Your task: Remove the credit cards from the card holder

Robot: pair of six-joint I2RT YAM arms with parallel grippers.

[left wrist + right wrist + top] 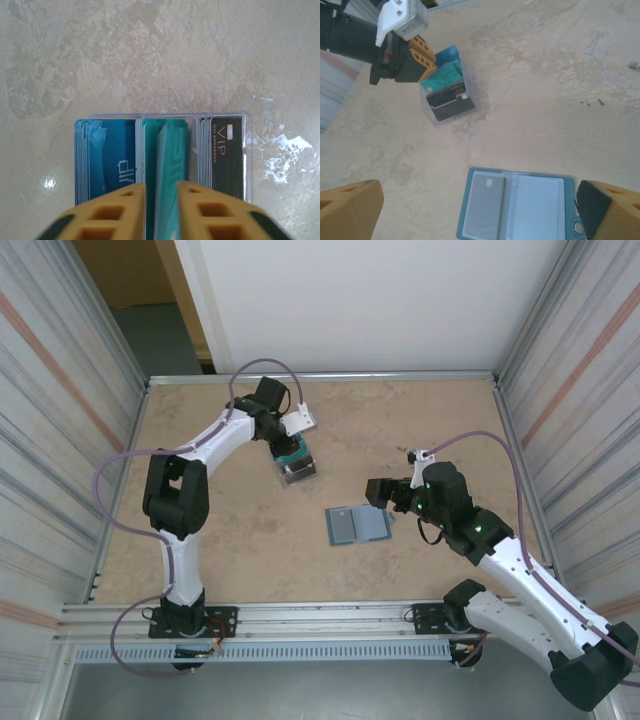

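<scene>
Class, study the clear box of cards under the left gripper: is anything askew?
Yes: between the fingers of the left gripper, one teal card leans slanted, while the blue cards and black cards beside it stand straight in the clear box.

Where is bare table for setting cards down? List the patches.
Bare: far-right table between clear card box and right wall; near strip between open card holder and front rail. Crowded: the box under the left gripper, the holder's right edge by the right gripper.
</scene>
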